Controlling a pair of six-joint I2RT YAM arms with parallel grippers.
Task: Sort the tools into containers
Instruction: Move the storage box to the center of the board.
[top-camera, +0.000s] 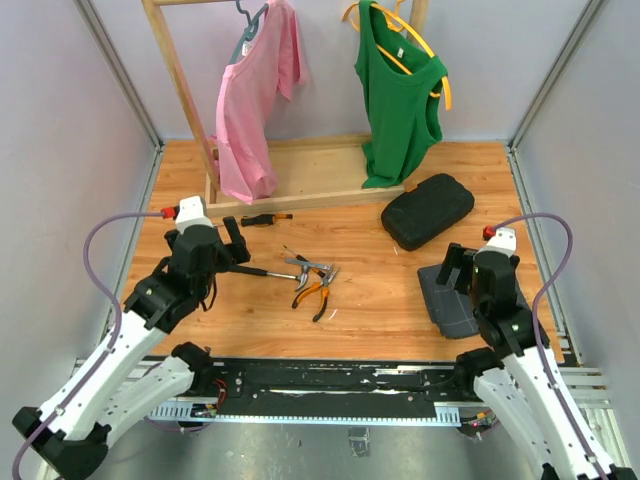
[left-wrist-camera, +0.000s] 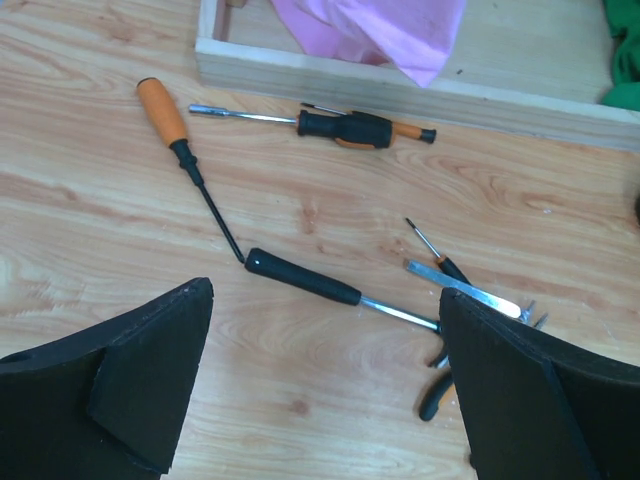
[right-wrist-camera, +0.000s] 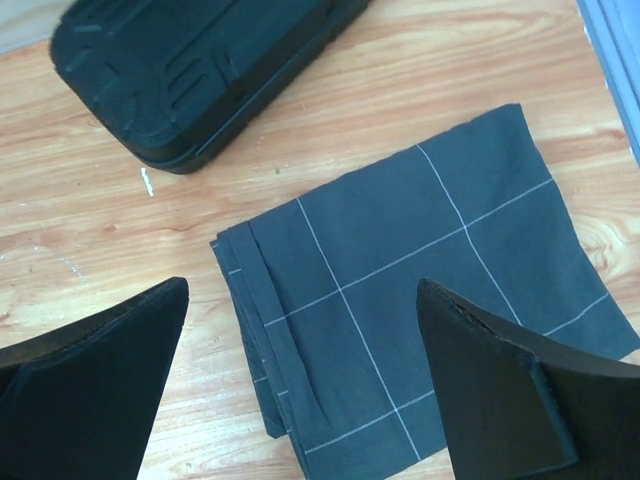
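Left claw (left-wrist-camera: 325, 290), fingers apart: the black-handled hammer (left-wrist-camera: 303, 278) lies between its tips, the orange-handled screwdriver (left-wrist-camera: 163, 108) and black-and-orange screwdriver (left-wrist-camera: 350, 128) lie ahead, and the pliers (top-camera: 318, 292) sit by its right finger. Right claw (right-wrist-camera: 300, 288), fingers apart, hangs above a folded grey cloth (right-wrist-camera: 420, 300); the shut black tool case (right-wrist-camera: 200, 70) lies ahead-left.

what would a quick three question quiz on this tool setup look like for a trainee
1. True or false: the black tool case is shut.
2. What lies under the right gripper? A a cup; B a folded dark cloth; C a spoon.
3. Which gripper is nearer the hammer?
Key: 1 true; 2 B; 3 the left gripper.
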